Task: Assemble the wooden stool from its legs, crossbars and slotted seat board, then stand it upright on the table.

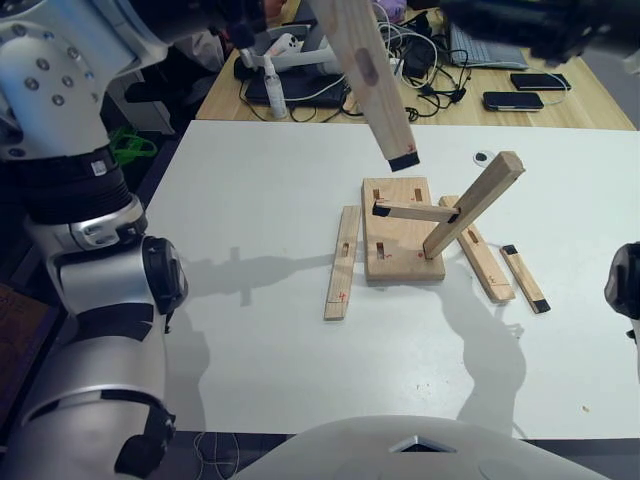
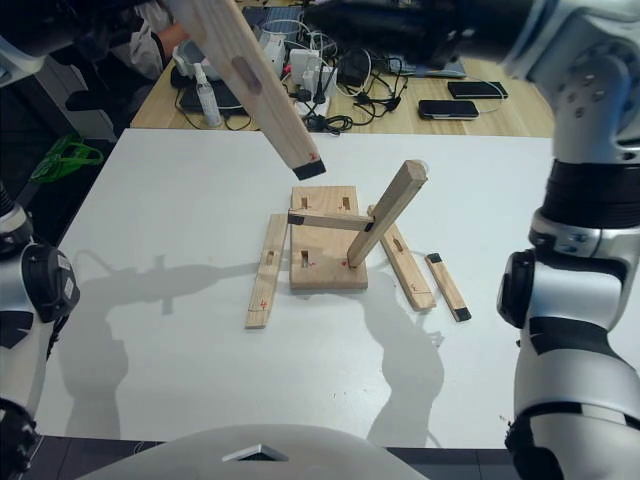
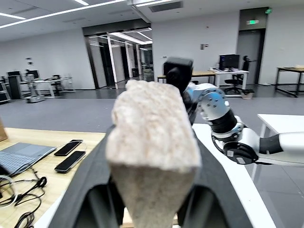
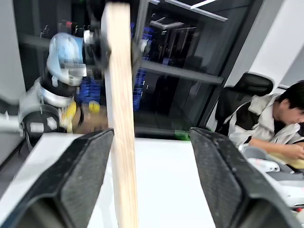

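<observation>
Jaws of the left gripper are seen pinching the top end of a wooden leg, one dark finger on each side of the wood. Jaws of the right gripper are spread wide, with the held leg passing between them close to one finger; whether that finger touches the wood cannot be told. The held leg is carried high above the far part of the table, slanted, its black-capped lower end hanging just beyond the far edge of the seat board.

The seat board is laid flat near the middle of the table. A second leg is planted in the board's near right corner and tilts to the right and away. A crossbar is fixed to that leg about halfway up and reaches out to the left above the board. A long loose piece is laid flat just beside the board's left edge. Another long piece is laid flat just to the right of the board, and a shorter black-tipped bar lies just beyond it, nearer the table's right edge.

A wooden desk with cables and phones is set against the table's far edge.
</observation>
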Controlling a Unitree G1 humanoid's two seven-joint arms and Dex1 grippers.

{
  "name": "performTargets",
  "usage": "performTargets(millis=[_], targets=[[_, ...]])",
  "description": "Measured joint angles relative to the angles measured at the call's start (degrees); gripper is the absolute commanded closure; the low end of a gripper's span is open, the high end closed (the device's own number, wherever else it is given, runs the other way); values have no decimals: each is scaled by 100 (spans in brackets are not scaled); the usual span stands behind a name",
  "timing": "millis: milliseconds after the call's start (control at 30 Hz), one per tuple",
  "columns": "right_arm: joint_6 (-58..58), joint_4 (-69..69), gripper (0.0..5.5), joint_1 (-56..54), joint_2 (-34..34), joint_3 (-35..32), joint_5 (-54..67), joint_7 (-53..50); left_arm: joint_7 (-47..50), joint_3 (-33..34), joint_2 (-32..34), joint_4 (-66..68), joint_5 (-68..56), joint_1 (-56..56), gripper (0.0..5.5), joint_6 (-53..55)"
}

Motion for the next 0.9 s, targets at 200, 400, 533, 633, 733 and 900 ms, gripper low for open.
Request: performTargets(millis=[200, 400, 533, 633, 733, 900], targets=[[-406, 608, 235, 199, 279, -1282, -293, -2586, 2685, 221, -422, -464, 1271, 815, 448, -371], [-441, -335, 235, 2128, 822, -1875, -602, -4369, 5044, 453, -1828, -1509, 1739, 1696, 448, 223], [64, -1606, 235, 3584, 1131, -1470, -598, -4619, 5758, 901, -2262, -1765, 1685, 1889, 448, 751], [450, -2455, 235, 4684, 1062, -1019, -621, -4547, 5818, 1009, -2278, -1855, 1629, 1914, 448, 927], [421, -2649, 235, 5492, 347, -486, -1042, -4059, 5871, 1187, -2187, -1709, 1637, 1887, 448, 938], [332, -3311, 235, 6401, -795, 75, -987, -2506, 5868, 1254, -2171, -1607, 1632, 1819, 448, 934]])
